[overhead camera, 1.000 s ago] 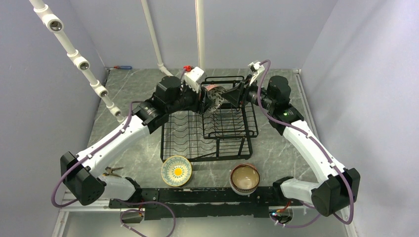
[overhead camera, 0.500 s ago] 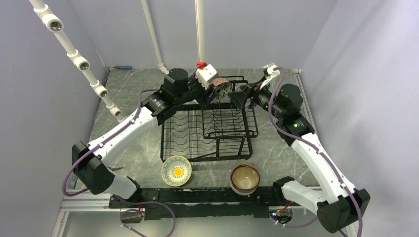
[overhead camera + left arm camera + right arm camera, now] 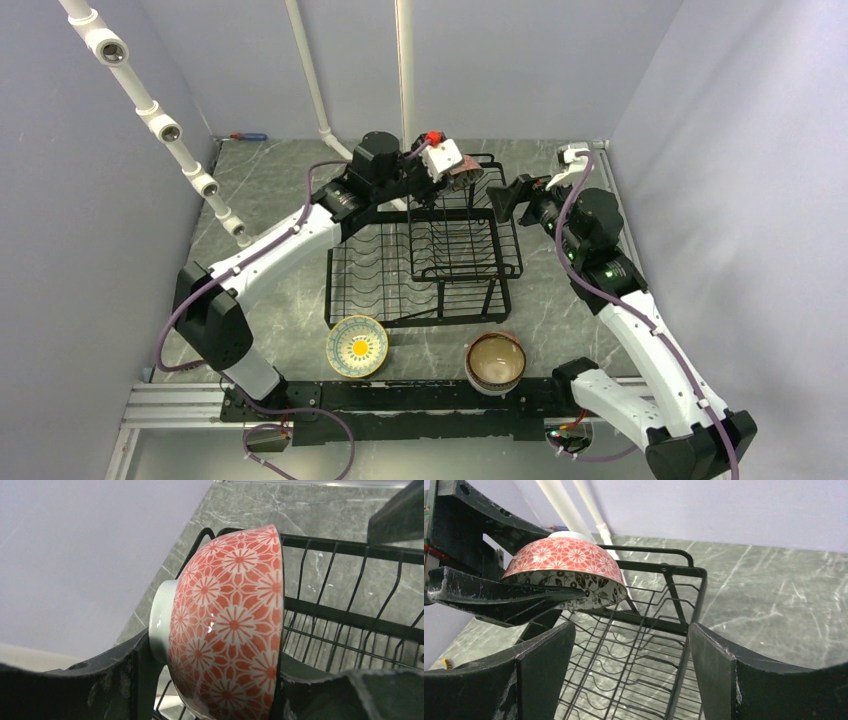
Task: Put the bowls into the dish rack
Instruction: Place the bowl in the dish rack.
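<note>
A pink-patterned bowl [image 3: 464, 175] hangs on its side over the back of the dish rack [image 3: 400, 320], above the raised basket. My left gripper [image 3: 452, 168] is shut on it, one finger on its foot and one across its rim [image 3: 225, 625]. My right gripper [image 3: 503, 197] stands open just right of the rack, nothing between its fingers [image 3: 544, 670]. From the right wrist the bowl [image 3: 564, 560] shows a dark leafy inside. A yellow-dotted bowl [image 3: 357, 345] and a brown-rimmed bowl [image 3: 496, 362] sit on the table in front of the rack.
White pipe frames rise at the back left [image 3: 160, 125] and behind the rack [image 3: 404, 70]. The grey walls close in on three sides. A small metal tool [image 3: 228, 347] lies near the left arm's base.
My right gripper has opened, let go of the pink bowl and drawn back to the right. My left arm has carried the bowl to the back right over the raised basket.
</note>
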Motion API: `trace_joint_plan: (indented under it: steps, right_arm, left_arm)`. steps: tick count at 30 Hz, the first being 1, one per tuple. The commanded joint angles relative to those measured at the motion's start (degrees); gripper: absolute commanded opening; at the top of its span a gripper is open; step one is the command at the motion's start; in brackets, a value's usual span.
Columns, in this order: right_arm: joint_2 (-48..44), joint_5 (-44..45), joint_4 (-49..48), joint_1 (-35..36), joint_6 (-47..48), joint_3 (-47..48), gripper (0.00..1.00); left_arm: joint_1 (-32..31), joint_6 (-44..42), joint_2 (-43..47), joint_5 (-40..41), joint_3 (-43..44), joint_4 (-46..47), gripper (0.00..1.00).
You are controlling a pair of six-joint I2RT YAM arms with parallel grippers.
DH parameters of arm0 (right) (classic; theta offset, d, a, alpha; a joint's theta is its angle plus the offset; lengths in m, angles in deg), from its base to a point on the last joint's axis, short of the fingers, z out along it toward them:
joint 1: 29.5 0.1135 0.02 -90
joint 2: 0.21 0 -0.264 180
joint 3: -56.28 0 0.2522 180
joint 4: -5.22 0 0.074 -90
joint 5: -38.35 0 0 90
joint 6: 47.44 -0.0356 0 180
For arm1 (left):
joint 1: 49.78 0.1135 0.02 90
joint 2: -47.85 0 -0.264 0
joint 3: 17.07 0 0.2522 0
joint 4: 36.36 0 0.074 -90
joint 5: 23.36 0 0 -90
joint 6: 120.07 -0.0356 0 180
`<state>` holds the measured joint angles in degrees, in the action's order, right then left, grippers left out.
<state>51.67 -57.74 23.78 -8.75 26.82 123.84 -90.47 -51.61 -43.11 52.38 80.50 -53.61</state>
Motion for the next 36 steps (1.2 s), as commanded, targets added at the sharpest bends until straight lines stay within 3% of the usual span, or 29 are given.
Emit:
trace_joint_plan:
  steps: [1, 6, 12, 18, 24, 30, 36]
  right_arm:
    - [-3.00, 4.44, -0.43, -0.36, 0.88, -0.52, 0.89]
    - [-3.82, 1.53, 0.10, -0.74, 0.38, -0.76, 0.92]
    - [-2.58, -6.35, -0.74, -2.95, -3.62, -1.34, 0.93]
    - [-0.62, -16.00, -3.84, -6.43, -8.07, -1.65, 0.93]
    - [-0.40, -18.57, -4.42, -7.57, -8.80, -1.67, 0.93]
    - [0.31, -21.05, -4.58, -7.72, -7.53, -1.35, 0.93]
    - [2.94, -31.21, -12.05, -8.10, -8.96, -1.51, 0.93]
  left_arm:
    - [-0.07, -7.82, 0.11, -3.40, 2.80, 7.89, 0.03]
    - [-0.09, -18.75, 0.50, -6.22, -0.89, 10.45, 0.03]
    - [-0.09, -36.16, 1.93, -8.61, -9.44, 22.29, 0.03]
    - [0.06, -53.03, 0.59, -10.09, -7.16, 14.41, 0.03]
    - [0.44, -58.03, -0.39, -13.39, -4.17, 10.23, 0.03]
    - [0.49, -57.43, 0.03, -14.87, -4.38, 13.31, 0.03]
    - [1.70, -56.85, 3.04, -18.93, -6.61, 15.05, 0.03]
